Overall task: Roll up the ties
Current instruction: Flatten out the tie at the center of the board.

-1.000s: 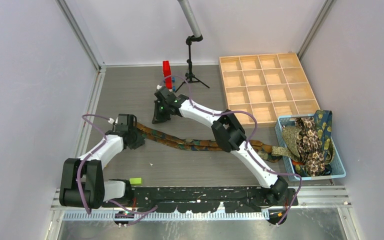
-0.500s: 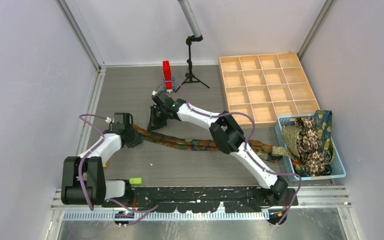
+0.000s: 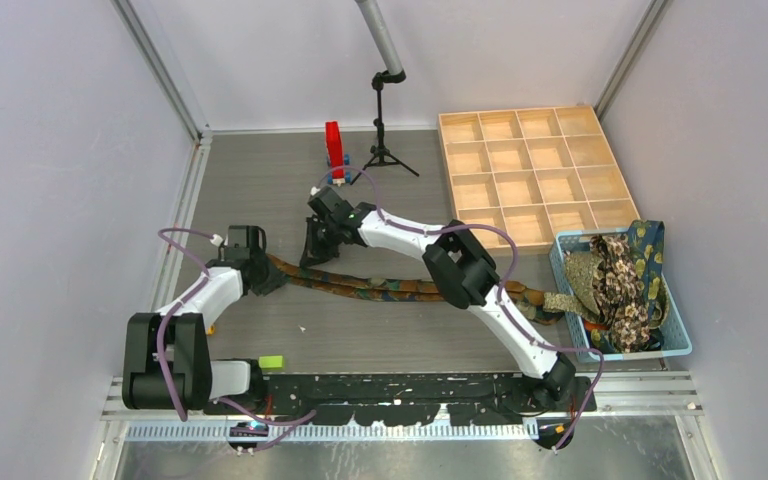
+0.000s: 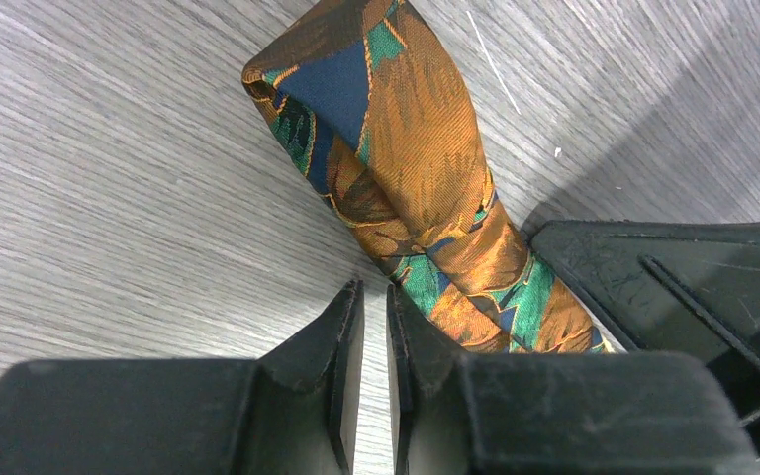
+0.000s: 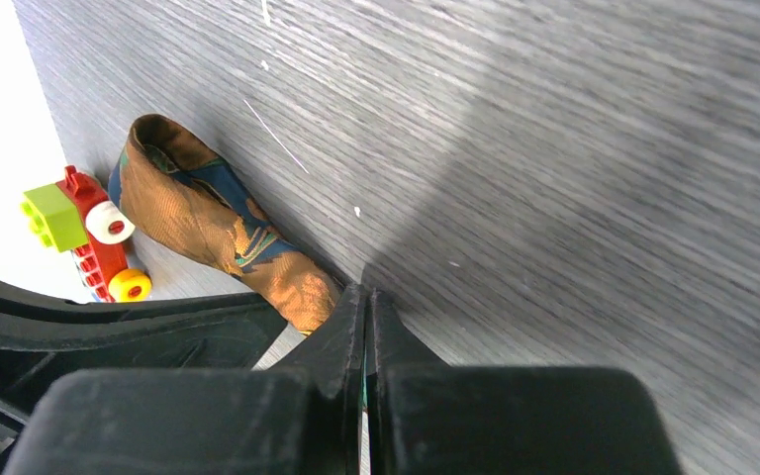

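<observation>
One tie (image 3: 390,290) lies across the counter (image 3: 260,190) from 9 o'clock to 3 o'clock, its right end reaching the basket (image 3: 682,345) at 4 o'clock, which holds more ties (image 3: 620,280). The left tool (image 3: 268,283) is at the tie's 9 o'clock end, with the right tool (image 3: 312,255) just behind it. The divided tray (image 3: 535,175) sits at 2 o'clock. The tripod (image 3: 385,130) stands at 12 o'clock, with the brick toy (image 3: 334,150) on its left.

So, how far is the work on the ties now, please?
Done: nothing is rolled yet; the wooden tray is empty. In hand: the orange tie lies stretched across the table, only its tip folded over, with the left gripper and the right gripper shut next to that end. Left: roll this tie, then the ties heaped in the blue basket.
</observation>
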{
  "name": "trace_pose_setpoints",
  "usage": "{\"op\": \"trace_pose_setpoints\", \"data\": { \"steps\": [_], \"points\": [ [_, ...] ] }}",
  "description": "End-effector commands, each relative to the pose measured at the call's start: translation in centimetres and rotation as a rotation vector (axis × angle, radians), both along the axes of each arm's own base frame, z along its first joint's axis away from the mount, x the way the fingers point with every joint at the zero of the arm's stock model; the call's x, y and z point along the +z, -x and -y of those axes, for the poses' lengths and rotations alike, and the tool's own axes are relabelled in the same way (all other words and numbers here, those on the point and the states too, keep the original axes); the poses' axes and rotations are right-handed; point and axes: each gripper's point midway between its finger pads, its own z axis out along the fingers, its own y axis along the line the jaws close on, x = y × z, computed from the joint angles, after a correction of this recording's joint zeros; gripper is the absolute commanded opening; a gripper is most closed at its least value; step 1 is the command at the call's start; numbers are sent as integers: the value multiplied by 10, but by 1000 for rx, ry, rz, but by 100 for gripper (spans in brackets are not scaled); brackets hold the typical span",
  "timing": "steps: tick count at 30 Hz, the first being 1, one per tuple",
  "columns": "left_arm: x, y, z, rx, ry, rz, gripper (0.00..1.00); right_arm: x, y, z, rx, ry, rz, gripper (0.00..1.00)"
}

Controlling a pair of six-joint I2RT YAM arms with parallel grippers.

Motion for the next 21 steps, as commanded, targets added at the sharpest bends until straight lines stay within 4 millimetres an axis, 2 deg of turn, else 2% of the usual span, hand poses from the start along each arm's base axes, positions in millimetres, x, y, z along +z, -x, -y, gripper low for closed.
{"op": "trace_pose_setpoints", "data": {
  "steps": [1, 7, 12, 14, 16, 21],
  "points": [
    [3, -5, -7, 7, -30, 29, 16, 48, 2, -2, -14, -48, 51, 2],
    [26, 0, -8, -5, -40, 59, 16, 46, 13, -1, 1, -48, 47, 2],
    [59, 4, -24, 16, -127, 123, 22, 54, 13, 1, 11, -54, 74, 2],
    [67, 3, -39, 63, -156, 138, 26, 57, 13, 1, 14, -56, 79, 2],
    [68, 2, -45, 79, -156, 134, 31, 58, 14, 3, 15, -52, 80, 2],
    [57, -3, -60, 109, -86, 100, 38, 61, 19, 11, 22, -30, 101, 2]
  ]
}}
